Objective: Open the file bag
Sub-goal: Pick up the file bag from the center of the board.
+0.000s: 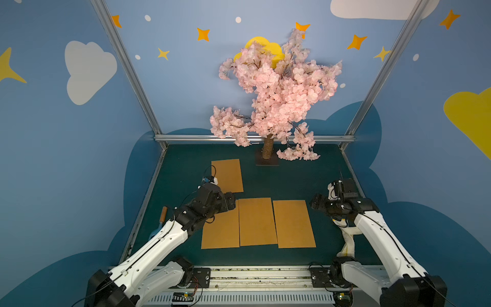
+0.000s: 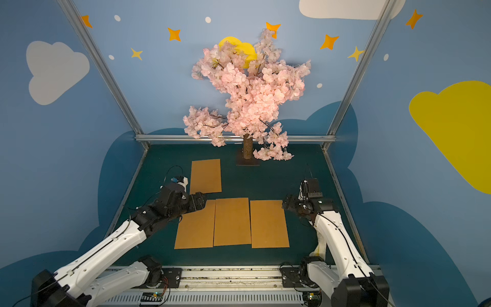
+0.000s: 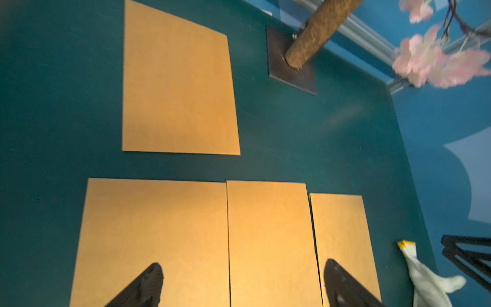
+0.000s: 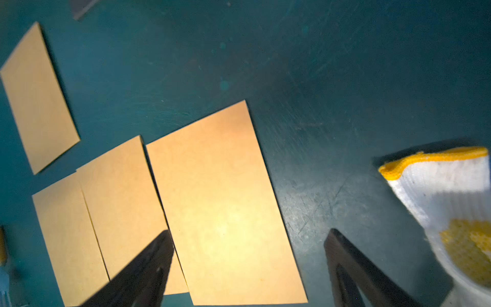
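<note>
Four brown sheets lie flat on the mat (image 1: 289,183), a row of three (image 1: 256,222) at centre and a fourth sheet (image 1: 228,174) at 11 o'clock, and I cannot tell which is the file bag; left gripper (image 1: 231,201) at 9 and right gripper (image 1: 313,203) at 3 both have fingers apart, holding nothing.

Three flat brown rectangular paper file bags lie side by side on the dark green flat bench (image 1: 281,183): left bag (image 1: 221,234), middle bag (image 1: 256,222), right bag (image 1: 293,224). The left tool (image 3: 243,263) hangs over the left bag's far corner; the right tool (image 4: 249,231) is just right of the right bag. A fourth brown paper file bag (image 1: 228,172) lies beyond the left tool, apart from the row. Farther back, between the tools, a pink-blossomed artificial tree (image 1: 276,93) stands on a dark square plate (image 1: 267,162). A white knitted glove (image 1: 348,242) lies on the near side of the right tool, under its arm. On the near side and to the left of the left tool lies what may be a wooden-handled brush (image 1: 164,212).
</note>
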Robot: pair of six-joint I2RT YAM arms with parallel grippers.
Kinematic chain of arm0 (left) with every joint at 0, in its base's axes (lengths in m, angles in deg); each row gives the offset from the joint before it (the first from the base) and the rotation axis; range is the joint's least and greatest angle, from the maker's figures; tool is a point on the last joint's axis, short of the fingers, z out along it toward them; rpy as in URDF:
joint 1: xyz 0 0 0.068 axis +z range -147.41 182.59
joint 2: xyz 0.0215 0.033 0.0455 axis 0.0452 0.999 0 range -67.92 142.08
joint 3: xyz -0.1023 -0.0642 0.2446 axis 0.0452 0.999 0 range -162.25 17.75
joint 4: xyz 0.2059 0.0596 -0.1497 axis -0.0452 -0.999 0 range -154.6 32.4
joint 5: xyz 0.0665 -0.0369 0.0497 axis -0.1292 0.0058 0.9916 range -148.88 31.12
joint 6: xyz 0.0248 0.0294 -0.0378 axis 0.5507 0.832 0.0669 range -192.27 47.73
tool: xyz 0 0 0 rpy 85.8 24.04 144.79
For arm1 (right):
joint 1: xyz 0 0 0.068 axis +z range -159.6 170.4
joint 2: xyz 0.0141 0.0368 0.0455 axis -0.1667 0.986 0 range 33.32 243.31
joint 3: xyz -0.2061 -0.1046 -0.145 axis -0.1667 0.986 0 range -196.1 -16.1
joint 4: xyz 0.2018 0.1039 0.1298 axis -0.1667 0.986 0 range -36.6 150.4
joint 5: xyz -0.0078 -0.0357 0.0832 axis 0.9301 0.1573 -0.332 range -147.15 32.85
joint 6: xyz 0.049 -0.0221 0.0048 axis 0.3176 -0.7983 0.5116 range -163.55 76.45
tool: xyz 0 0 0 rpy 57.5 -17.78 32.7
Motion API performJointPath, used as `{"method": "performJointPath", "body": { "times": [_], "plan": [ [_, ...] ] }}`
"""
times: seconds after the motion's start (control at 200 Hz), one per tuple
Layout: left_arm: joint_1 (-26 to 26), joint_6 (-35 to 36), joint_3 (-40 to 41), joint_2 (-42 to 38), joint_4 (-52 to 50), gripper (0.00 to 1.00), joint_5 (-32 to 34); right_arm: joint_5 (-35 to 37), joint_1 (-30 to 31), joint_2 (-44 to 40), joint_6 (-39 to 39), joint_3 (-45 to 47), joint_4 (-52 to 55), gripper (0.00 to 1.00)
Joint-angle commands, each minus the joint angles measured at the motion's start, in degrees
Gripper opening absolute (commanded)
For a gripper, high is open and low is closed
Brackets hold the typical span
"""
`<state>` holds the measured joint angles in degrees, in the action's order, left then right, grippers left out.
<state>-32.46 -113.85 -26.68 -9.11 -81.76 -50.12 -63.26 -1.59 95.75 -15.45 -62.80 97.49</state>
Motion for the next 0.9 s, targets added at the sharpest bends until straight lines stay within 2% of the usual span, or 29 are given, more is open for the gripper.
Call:
{"method": "performJointPath", "body": {
  "times": [0.0,0.2,0.446,0.611,0.891],
  "plan": [
    [-4.75,-2.3,-3.35,4.93,-1.63,0.88,0.41,-2.83,0.31,4.6,0.25,-1.18,2.4,0.89],
    [-14.0,-3.91,-9.42,17.29,1.04,0.54,-1.61,-7.36,0.43,15.35,-3.78,-4.16,5.34,0.88],
    [-16.84,-4.79,-17.46,30.68,4.41,0.28,-9.44,-8.61,0.43,18.65,-4.35,-3.71,4.06,0.88],
    [-17.95,-5.16,-21.96,38.4,6.17,0.2,-12.71,-8.83,0.43,20.55,-4.54,-2.84,2.56,0.87],
    [-19.0,-5.35,-23.88,43.85,9.36,0.19,-15.09,-11.0,0.33,22.86,-4.55,-1.47,-0.5,0.86]
  ]
}}
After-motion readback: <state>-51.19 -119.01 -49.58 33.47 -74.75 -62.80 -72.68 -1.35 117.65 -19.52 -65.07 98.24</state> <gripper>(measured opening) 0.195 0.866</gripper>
